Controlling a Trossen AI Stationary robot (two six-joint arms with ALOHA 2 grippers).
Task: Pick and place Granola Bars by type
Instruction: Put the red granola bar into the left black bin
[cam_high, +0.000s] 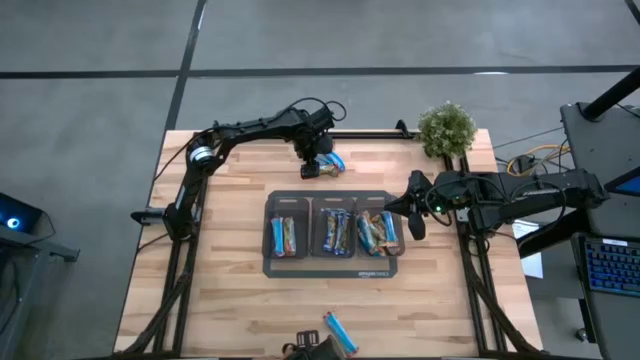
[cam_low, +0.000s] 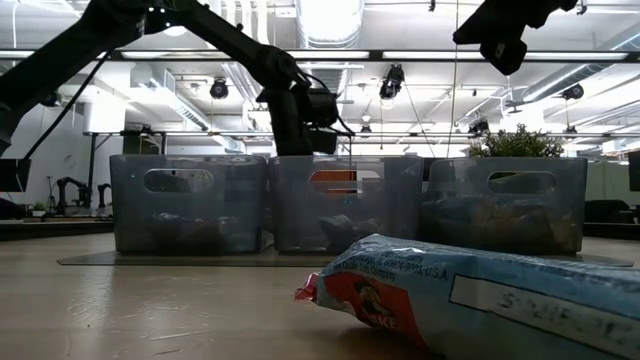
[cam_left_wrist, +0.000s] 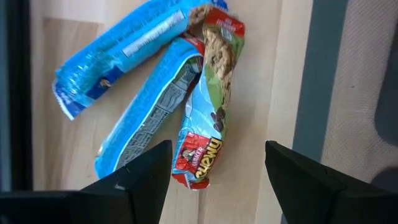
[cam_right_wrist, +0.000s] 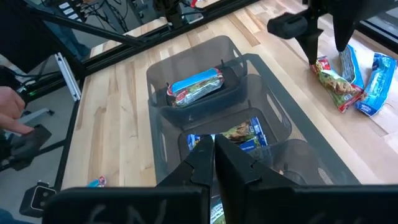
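My left gripper (cam_high: 313, 168) hangs over the far edge of the wooden table (cam_high: 220, 290), fingers spread wide and empty, directly above a small cluster of granola bars (cam_left_wrist: 205, 106): two light blue wrappers and one green-and-red one, fanned out and touching at one end. My right gripper (cam_high: 413, 222) hovers beside the right end of the grey tray (cam_high: 335, 268), fingers pressed together, holding nothing. The tray carries three translucent bins (cam_low: 345, 205); in the high view each bin holds bars. One more light blue bar (cam_high: 340, 331) lies alone at the near table edge, close to the low camera. A potted plant (cam_high: 446, 128) stands at the far right corner.
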